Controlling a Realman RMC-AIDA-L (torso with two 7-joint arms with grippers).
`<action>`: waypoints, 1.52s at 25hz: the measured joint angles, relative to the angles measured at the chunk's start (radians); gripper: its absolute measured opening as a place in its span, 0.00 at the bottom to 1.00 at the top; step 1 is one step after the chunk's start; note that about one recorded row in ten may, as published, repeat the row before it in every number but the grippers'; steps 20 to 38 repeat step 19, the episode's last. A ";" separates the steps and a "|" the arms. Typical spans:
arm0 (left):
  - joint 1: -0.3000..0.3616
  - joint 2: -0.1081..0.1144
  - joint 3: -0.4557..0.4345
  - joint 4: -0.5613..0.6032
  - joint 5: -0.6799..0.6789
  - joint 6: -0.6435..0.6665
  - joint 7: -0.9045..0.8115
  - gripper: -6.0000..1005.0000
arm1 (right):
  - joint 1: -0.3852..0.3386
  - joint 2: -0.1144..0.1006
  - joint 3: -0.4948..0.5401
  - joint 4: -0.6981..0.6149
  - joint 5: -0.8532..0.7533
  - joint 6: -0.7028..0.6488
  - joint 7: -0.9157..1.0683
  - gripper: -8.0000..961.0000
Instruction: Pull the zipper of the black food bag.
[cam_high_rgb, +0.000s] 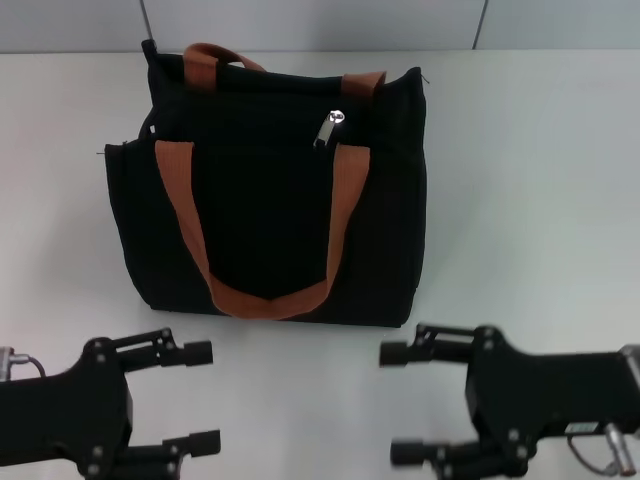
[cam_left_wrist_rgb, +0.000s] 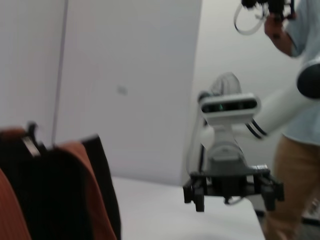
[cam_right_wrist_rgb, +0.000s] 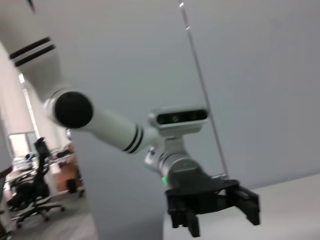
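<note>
The black food bag (cam_high_rgb: 270, 200) stands upright in the middle of the white table, its orange-brown handles looping down its front face. The silver zipper pull (cam_high_rgb: 335, 128) hangs at the bag's upper edge, right of centre. My left gripper (cam_high_rgb: 200, 398) rests low at the near left, open and holding nothing, well short of the bag. My right gripper (cam_high_rgb: 398, 402) sits at the near right, also open and holding nothing. In the left wrist view the bag (cam_left_wrist_rgb: 60, 195) fills the lower corner and the right gripper (cam_left_wrist_rgb: 232, 192) shows farther off. The right wrist view shows the left gripper (cam_right_wrist_rgb: 215, 210).
The white table (cam_high_rgb: 540, 180) stretches out on both sides of the bag, with a grey wall behind it. A person (cam_left_wrist_rgb: 295, 150) in tan trousers stands beside the table beyond the right arm.
</note>
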 joint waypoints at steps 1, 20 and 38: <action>-0.003 0.001 -0.001 -0.002 0.012 -0.002 -0.003 0.75 | 0.006 0.000 -0.018 0.004 0.000 0.002 -0.002 0.72; -0.009 -0.024 -0.004 -0.011 0.028 -0.064 0.010 0.75 | 0.062 0.001 -0.069 0.054 0.001 0.128 -0.026 0.87; -0.009 -0.024 -0.004 -0.011 0.028 -0.064 0.010 0.75 | 0.062 0.001 -0.069 0.054 0.001 0.128 -0.026 0.87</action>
